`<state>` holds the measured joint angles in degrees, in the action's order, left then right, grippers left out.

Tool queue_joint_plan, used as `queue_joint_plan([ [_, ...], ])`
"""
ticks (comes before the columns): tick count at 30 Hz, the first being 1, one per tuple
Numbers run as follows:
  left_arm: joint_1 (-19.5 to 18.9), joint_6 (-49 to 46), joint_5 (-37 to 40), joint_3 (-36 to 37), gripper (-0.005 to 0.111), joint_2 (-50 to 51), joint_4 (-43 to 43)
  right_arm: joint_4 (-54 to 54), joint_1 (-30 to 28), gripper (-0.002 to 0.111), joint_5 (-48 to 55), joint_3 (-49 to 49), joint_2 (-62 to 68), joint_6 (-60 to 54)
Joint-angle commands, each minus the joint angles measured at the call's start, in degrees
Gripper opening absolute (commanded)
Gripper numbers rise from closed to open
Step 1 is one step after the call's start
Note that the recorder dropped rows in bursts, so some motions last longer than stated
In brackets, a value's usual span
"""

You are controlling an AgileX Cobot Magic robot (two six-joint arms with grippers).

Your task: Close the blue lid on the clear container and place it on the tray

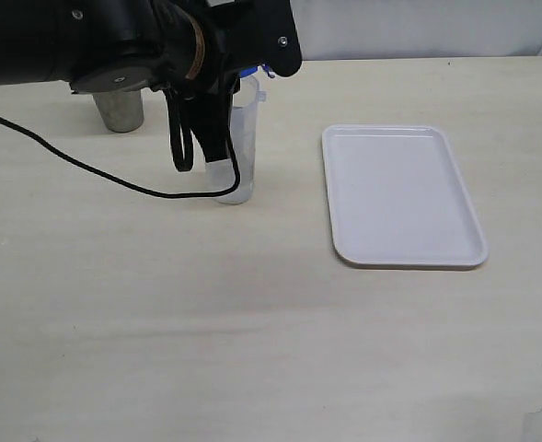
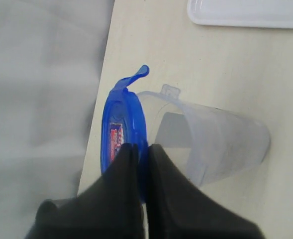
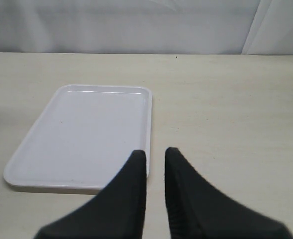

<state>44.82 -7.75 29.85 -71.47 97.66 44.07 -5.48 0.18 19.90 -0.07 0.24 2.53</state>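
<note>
Blue lid [image 2: 120, 117] — one — clamped in left claw [image 2: 139, 147]; right claw [image 3: 156, 152] slightly apart

Counts: 1 blue lid [image 2: 121, 107]; 1 clear container [image 1: 243, 157]; 1 tray [image 1: 401, 195]; 1 metal cup [image 1: 119, 110]; 1 black cable [image 1: 165, 196]; 1 table [image 1: 252, 350]; 2 grippers, i.e. left gripper [image 2: 142, 149] and right gripper [image 3: 156, 154]; 1 red-and-white sticker [image 2: 117, 137] on the lid.

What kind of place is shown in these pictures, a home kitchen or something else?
Probably a robot test bench, not a kitchen: a pale table with a plain white backdrop behind it, a black robot arm, and only a few props: a tray, a clear container and a metal cup.
</note>
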Motion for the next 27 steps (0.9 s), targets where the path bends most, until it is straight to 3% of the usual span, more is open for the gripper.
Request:
queue_joint_plan([
  [1, 0.21, -0.12, 0.35, 0.04, 0.000, -0.35, -1.42, 0.32, -0.02, 0.014, -0.12, 0.07, -0.24, -0.01],
  [11, 0.21, -6.16, -1.03, 0.04, 0.000, -0.35, -8.08, 0.32, -0.02, 0.014, -0.12, 0.07, -0.24, -0.01],
  [27, 0.21, -8.86, 1.41, 0.04, 0.000, 0.88, -9.85, 0.32, -0.02, 0.014, -0.12, 0.07, -0.24, -0.01],
])
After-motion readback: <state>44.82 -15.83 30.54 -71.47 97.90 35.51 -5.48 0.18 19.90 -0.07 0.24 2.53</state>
